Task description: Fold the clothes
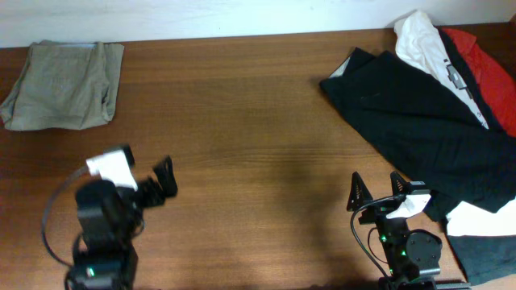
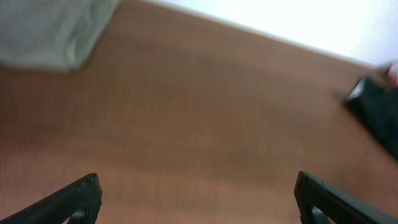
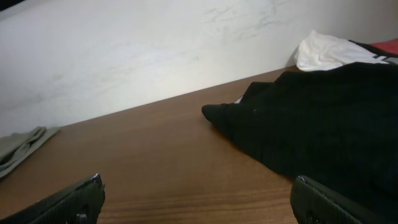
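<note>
A folded olive-grey garment [image 1: 64, 84] lies at the back left of the table; it also shows in the left wrist view [image 2: 50, 28] and the right wrist view [image 3: 18, 148]. A pile of unfolded clothes sits at the right: a black garment [image 1: 419, 121] on top, a white one [image 1: 423, 40] and a red one [image 1: 484, 60] behind. The black garment also shows in the right wrist view [image 3: 323, 118]. My left gripper [image 1: 164, 181] is open and empty at the front left. My right gripper [image 1: 377, 189] is open and empty, just left of the black garment's near edge.
A white wall [image 3: 155, 56] runs behind the table's far edge. Bare wood [image 1: 258, 153] lies between the folded garment and the pile. A white and grey piece of cloth [image 1: 484, 229] lies at the front right corner.
</note>
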`<state>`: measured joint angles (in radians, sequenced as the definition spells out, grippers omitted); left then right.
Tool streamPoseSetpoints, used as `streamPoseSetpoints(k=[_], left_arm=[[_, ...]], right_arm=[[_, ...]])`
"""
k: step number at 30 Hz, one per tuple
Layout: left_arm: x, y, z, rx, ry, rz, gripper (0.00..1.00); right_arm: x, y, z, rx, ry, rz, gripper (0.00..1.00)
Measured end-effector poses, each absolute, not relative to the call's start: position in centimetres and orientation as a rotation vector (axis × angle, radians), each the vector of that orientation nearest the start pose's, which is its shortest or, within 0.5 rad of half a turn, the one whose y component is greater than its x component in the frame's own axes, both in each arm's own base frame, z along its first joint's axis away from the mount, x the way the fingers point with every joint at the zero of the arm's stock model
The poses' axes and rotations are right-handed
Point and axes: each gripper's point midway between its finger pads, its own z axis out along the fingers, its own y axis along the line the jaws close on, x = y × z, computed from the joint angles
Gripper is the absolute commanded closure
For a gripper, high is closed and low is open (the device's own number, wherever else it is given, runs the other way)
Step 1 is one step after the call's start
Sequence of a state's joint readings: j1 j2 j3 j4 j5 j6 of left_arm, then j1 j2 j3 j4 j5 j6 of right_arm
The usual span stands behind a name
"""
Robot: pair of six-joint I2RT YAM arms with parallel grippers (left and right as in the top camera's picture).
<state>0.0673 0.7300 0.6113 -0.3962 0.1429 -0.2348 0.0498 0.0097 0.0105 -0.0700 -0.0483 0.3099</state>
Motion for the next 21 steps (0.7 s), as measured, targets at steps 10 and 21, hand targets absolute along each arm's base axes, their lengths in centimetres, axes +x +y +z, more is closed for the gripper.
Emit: streamPoseSetpoints(k=[10,21], left_arm=[[26.2,1.1,17.4,-0.205,1.602,-0.157,0.01],[24.3,4.0,16.0,-0.343,1.604,-0.008,0.01]], right_arm=[[24.5,2.0,15.9,0.178,1.640,0.315,0.01],[24.5,2.1,15.9,0.178,1.640,0.315,0.01]])
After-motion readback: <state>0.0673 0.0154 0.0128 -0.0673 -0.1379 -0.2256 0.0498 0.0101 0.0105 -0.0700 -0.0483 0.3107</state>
